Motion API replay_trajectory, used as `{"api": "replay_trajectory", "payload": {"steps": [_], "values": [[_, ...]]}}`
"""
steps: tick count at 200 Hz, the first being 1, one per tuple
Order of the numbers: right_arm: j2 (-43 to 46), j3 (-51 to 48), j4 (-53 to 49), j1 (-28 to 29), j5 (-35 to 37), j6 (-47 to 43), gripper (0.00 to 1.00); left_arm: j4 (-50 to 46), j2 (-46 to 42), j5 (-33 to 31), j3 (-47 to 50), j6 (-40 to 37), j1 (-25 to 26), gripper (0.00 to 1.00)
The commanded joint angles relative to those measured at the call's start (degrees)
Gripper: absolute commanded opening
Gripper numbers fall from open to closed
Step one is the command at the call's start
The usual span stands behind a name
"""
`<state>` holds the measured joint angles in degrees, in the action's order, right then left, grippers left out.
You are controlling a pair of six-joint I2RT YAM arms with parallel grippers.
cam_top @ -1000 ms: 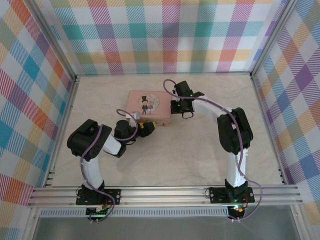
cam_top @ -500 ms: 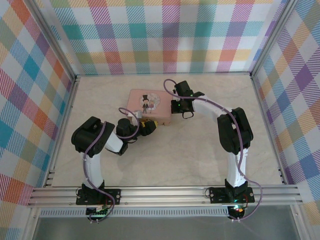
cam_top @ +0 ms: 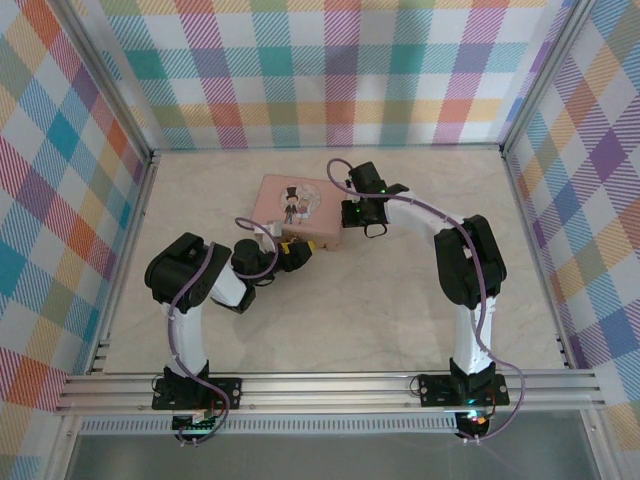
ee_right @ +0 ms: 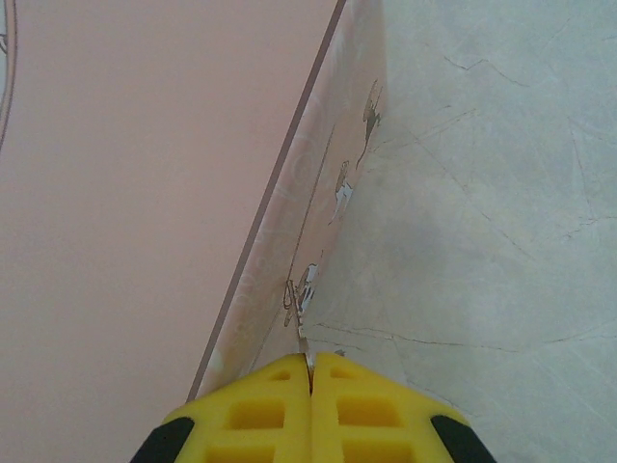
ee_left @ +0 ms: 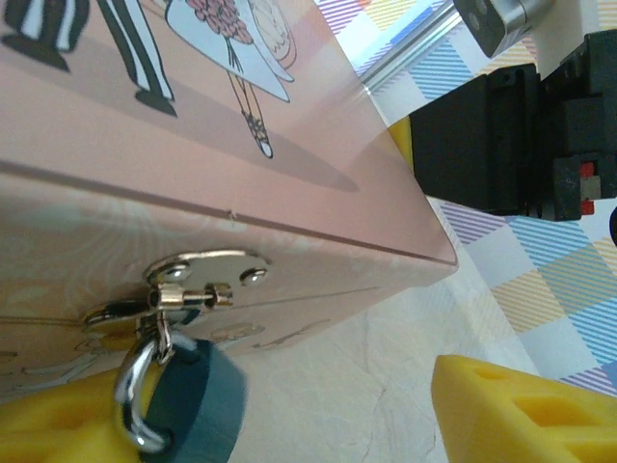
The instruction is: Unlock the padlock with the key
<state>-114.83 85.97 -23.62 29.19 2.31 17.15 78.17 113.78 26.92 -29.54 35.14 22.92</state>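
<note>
The padlock, a small teal body with a silver shackle, hangs from the metal hasp on the front wall of the pink tin. My left gripper is open at that wall, level with the lock. Its left fingertip lies against the padlock, and the other fingertip stands well apart to the right. My right gripper is shut on the key, of which a thin silver tip pokes out between the pads. It sits low beside the tin's right side wall.
The pink tin stands mid-table with a cartoon couple on its lid. The right arm's black wrist looms just past the tin's corner. Checked walls enclose the marbled tabletop, with open floor toward the front.
My left gripper has edged a little forward and right, closer to the tin's front wall. The right arm has not moved.
</note>
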Motion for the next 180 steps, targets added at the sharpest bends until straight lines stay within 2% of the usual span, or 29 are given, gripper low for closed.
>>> {"api": "replay_trajectory", "payload": {"steps": [1, 42, 92, 104, 180], "values": [[0.3, -0.8, -0.8, 0.8, -1.4, -0.5, 0.00, 2.8, -1.3, -0.7, 0.9, -0.3, -0.8, 0.66], [0.1, 0.0, -1.3, 0.8, -1.5, -0.8, 0.00, 2.8, 0.3, 0.7, -0.4, 0.9, -0.8, 0.59], [0.1, 0.1, -1.3, 0.8, -1.7, -0.9, 0.00, -1.2, 0.5, -3.7, -0.6, 0.2, -1.2, 0.57], [0.2, 0.0, -1.3, 0.8, -1.6, -1.1, 0.00, -0.8, 1.0, -3.7, -0.5, 0.5, -1.6, 0.50], [0.2, 0.2, -1.3, 0.7, -1.7, -1.5, 0.00, -2.6, 2.0, -1.2, -2.5, 1.4, -2.4, 0.34]]}}
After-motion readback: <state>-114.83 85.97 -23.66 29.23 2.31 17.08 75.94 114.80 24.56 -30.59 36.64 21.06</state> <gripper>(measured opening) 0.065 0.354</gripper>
